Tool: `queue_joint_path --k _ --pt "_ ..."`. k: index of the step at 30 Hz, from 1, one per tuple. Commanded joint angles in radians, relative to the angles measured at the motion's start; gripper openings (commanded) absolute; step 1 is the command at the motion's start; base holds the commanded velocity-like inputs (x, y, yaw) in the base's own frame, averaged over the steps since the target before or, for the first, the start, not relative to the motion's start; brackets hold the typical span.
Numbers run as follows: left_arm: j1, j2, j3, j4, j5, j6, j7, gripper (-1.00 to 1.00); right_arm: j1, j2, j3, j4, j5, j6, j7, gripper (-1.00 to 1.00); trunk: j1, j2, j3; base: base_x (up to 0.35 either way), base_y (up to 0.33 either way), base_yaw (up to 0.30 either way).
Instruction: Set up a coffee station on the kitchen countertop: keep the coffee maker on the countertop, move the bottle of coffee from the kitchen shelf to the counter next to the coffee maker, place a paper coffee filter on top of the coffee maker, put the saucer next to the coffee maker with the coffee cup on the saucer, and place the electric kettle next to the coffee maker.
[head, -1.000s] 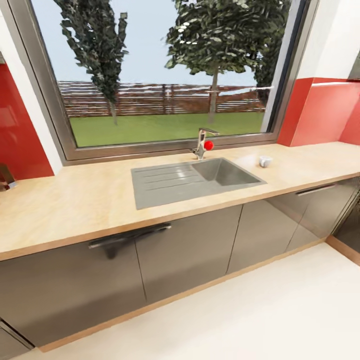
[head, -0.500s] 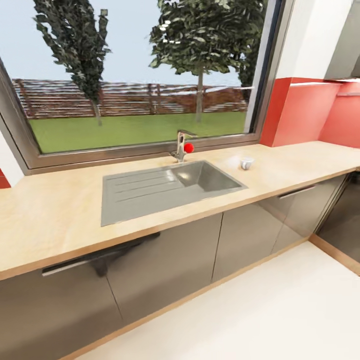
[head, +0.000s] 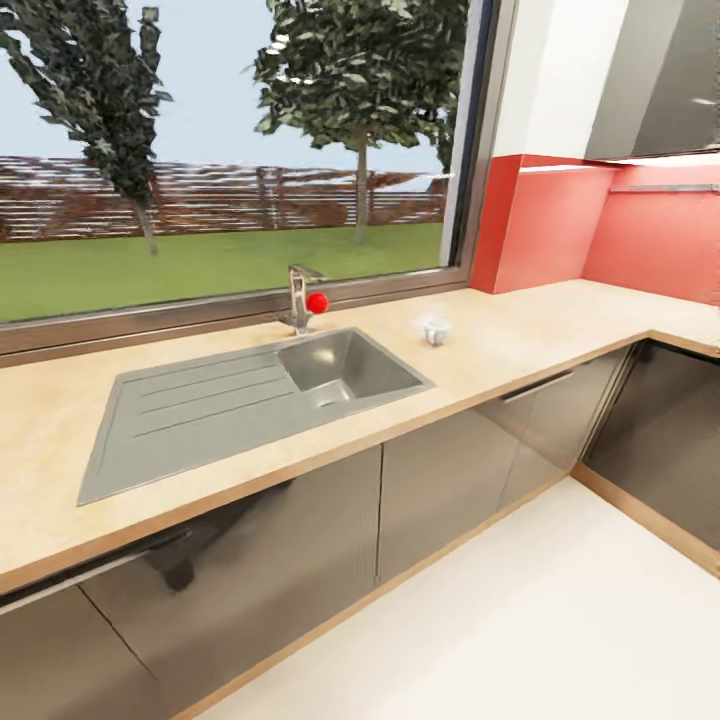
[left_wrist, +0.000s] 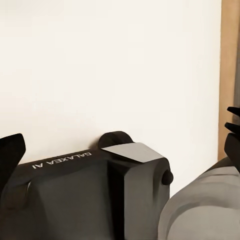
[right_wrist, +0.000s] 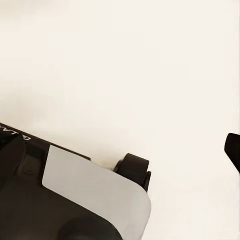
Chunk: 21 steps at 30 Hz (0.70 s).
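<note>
Wood makes up the long countertop (head: 60, 400), and the things on it come in this order from left to right. First is the grey sink (head: 200, 410) with its ridged drying part. At 11 o'clock from the deep bowl stands the tap (head: 297, 297) with a red knob (head: 317, 302). At 3 o'clock from the bowl sits the coffee cup (head: 436, 331), small and white, right on the wood and well apart from the sink. It is not on a saucer yet. Past it, at 2 o'clock, is the red wall (head: 560, 230).

What has changed is the whole head view: the sink, tap and cup have all slid to the left together. That is the camera turning to the right (the things did not move). More of the corner at the right can be seen now. I think the robot is looking around for the next thing to fetch, so most of the task is not done.

The left gripper (left_wrist: 120, 145) hangs over the pale floor (left_wrist: 100, 60), spread wide and holding nothing. The right gripper (right_wrist: 120, 150) looks spread and free too.
</note>
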Motion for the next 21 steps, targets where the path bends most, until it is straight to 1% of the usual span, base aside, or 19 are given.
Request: queue_joint_path --k 1,7,9,10,13,15,21 --pt "0.0 0.0 -0.006 -0.001 0.011 0.01 -0.003 1.0 -0.002 0.0 0.007 0.004 -0.006 -0.007 0.003 1.0 0.0 0.0 -0.001 0.169 -0.295 -0.037" --pt "0.0 0.0 -0.005 -0.001 0.011 0.01 -0.002 1.0 -0.002 0.0 0.007 0.004 -0.006 -0.007 0.002 1.0 0.0 0.0 -0.001 0.155 -0.303 -0.011" --pt "0.0 0.0 -0.005 -0.001 0.011 0.01 0.013 1.0 -0.002 0.001 0.007 0.004 -0.006 -0.007 0.002 1.0 0.0 0.0 -0.001 0.135 -0.31 -0.003" --pt "0.0 0.0 -0.006 -0.001 0.011 0.01 0.034 1.0 -0.002 0.001 0.007 0.004 -0.006 -0.007 0.002 1.0 0.0 0.0 -0.001 0.121 -0.313 -0.002" --pt "0.0 0.0 -0.005 -0.001 0.011 0.01 0.064 1.0 -0.002 0.001 0.007 0.004 -0.006 -0.007 0.002 1.0 0.0 0.0 -0.001 0.114 -0.315 -0.001" --pt "0.0 0.0 0.006 -0.001 0.011 0.01 0.083 1.0 -0.002 0.002 0.007 0.004 -0.006 -0.007 0.002 1.0 0.0 0.0 -0.001 0.105 -0.317 0.0" --pt "0.0 0.0 0.031 -0.001 0.011 0.01 0.094 1.0 -0.002 0.002 0.007 0.004 -0.006 -0.007 0.002 1.0 0.0 0.0 -0.001 0.101 -0.318 0.0"
